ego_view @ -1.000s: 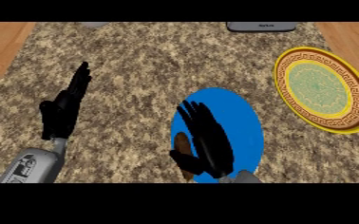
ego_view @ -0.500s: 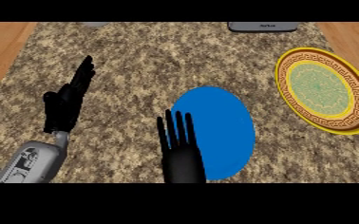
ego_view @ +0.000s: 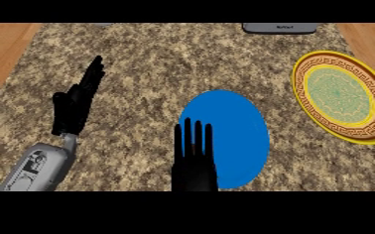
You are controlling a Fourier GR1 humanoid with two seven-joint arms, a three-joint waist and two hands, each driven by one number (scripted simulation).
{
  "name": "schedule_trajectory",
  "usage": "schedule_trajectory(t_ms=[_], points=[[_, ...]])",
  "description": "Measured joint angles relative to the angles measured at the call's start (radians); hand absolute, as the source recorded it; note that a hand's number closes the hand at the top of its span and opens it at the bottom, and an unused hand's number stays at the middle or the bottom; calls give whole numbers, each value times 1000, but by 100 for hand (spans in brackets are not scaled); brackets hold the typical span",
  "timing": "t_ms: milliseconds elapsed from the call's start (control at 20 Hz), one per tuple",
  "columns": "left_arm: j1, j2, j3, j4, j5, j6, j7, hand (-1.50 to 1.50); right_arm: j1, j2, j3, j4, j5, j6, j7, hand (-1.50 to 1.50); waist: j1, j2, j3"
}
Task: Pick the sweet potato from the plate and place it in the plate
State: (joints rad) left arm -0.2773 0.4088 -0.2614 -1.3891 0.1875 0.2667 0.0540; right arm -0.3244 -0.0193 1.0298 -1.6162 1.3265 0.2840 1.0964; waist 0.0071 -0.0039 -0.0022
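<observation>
A blue plate (ego_view: 234, 129) lies on the counter at centre. A yellow plate (ego_view: 338, 96) with a green patterned middle lies at the right edge. My right hand (ego_view: 194, 161) comes in from the lower edge, fingers straight and pointing away, and covers the blue plate's lower left part. It holds nothing that I can see. My left hand (ego_view: 73, 106) stands open at the left, fingers up, resting apart from both plates. A bit of the brown sweet potato shows between my right hand's fingers, on the blue plate.
The speckled stone counter (ego_view: 168, 64) fills the view, with wooden strips at both far corners. A grey flat object (ego_view: 280, 28) lies at the back edge, right of centre.
My right hand has turned from a tilted pose over the blue plate to flat with straight fingers, and has shifted left and toward me. The left hand rose slightly.
</observation>
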Motion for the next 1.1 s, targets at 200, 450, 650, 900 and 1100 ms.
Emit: schedule_trajectory(t_ms=[200, 450, 650, 900, 1100], points=[[2, -7, 3, 15, -10, -3, -12, 0, -21, -3, -26, -2, -56, 47, 18, -150, 3, 2, 0], [-3, -3, 13, -5, -6, -18, 7, 0, -54, -5, -54, 27, -128, 81, 34, -150, 10, 3, 1], [-7, -2, 25, 6, -5, -31, 5, 0, -58, -5, -84, 76, -148, 106, 32, -150, 5, 4, 1], [-13, -12, 29, 0, -19, -27, 14, 0, -46, -3, -98, 150, -160, 107, 38, -150, 4, 4, 1], [-14, -19, 38, 10, -28, -32, 12, 0, -52, -2, -122, 181, -171, 113, 31, -150, 0, 4, 2]])
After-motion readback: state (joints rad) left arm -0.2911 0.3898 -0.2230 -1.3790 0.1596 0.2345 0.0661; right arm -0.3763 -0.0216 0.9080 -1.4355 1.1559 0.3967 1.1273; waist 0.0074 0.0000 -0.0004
